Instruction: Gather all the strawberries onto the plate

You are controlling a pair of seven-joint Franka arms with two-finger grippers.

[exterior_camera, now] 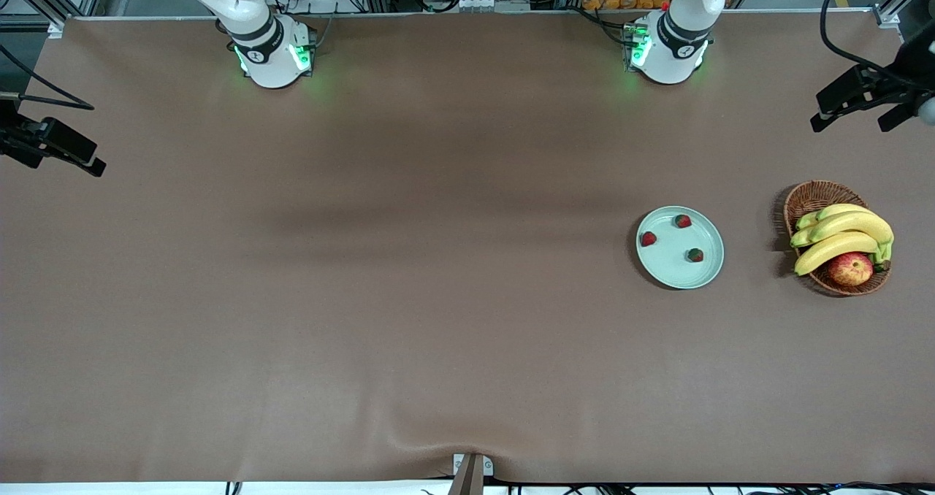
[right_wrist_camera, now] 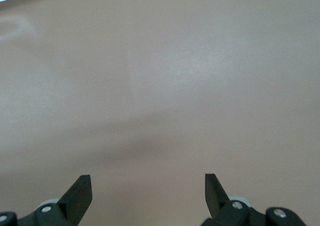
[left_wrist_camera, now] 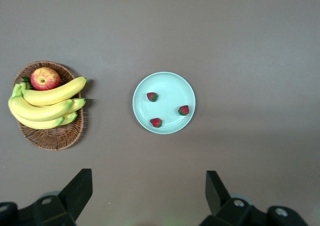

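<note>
strawberries (left_wrist_camera: 152, 97) (left_wrist_camera: 183, 110) (left_wrist_camera: 156, 122): all three in plate (left_wrist_camera: 165, 81), task looks done | left gripper (left_wrist_camera: 149, 193): released, empty, high above the plate, likely retracted | right gripper (right_wrist_camera: 148, 193): released, waiting over bare tabletop (right_wrist_camera: 160, 86)

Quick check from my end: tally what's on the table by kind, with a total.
Strawberries: 3, all on the plate
Plate: 1, pale green
Wicker basket: 1
Bananas: 4 visible, in the basket
Apple: 1, in the basket
Total: 10
</note>
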